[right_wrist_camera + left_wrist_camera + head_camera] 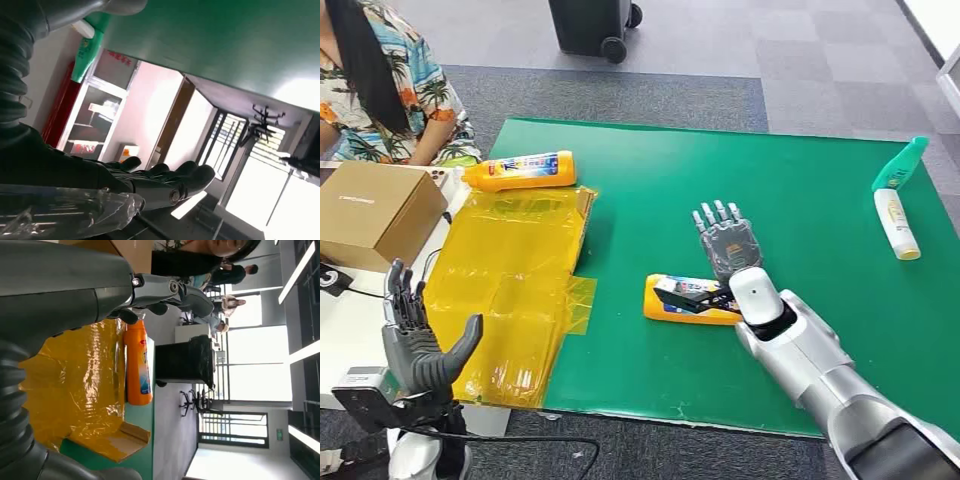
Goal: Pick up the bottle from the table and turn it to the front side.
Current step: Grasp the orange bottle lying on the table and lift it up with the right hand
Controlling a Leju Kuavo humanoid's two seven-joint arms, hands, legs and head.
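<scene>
Reaching over the green table point(788, 180), the right hand point(727, 240) hovers just beyond the orange bottle point(686, 298), fingers extended and spread, holding nothing. The bottle lies on its side near the middle of the table's near edge, partly covered by the wrist. The left hand point(418, 335) is raised off the table's near left corner, fingers apart and empty.

The step in hand appears to be the grasp. To do it well, the right hand should lower squarely over the bottle's body, close around its width rather than its ends, and lift clear of the surface before rotating, so that the label side does not drag on the mat.

A second orange bottle point(520, 170) lies at the far left corner, touching the yellow plastic sheet point(509, 290). A white bottle point(897, 222) and a green bottle point(901, 163) lie near the right edge. A cardboard box point(373, 210) sits closed beside the table's left edge; its contents cannot be told.
</scene>
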